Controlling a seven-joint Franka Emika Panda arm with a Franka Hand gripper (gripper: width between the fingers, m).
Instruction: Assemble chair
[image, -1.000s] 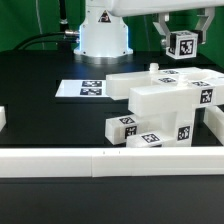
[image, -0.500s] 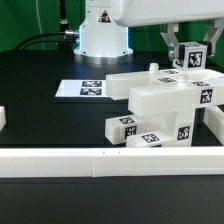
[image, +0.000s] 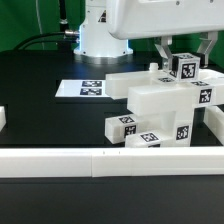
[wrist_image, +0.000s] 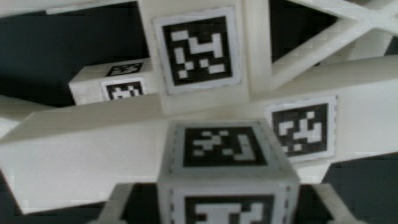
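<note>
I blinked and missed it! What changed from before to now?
The tool carried the small tagged post downward, closer to the half-built chair, keeping hold of it. Nothing was let go. The half-built chair shifted slightly; the loose block in front and the marker board stayed put.

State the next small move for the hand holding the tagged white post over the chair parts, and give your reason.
Probably a short, slow descent. The hand holds the post just above the top of the partly built chair, seemingly not seated yet, so lowering it should bring the post onto the frame.
</note>
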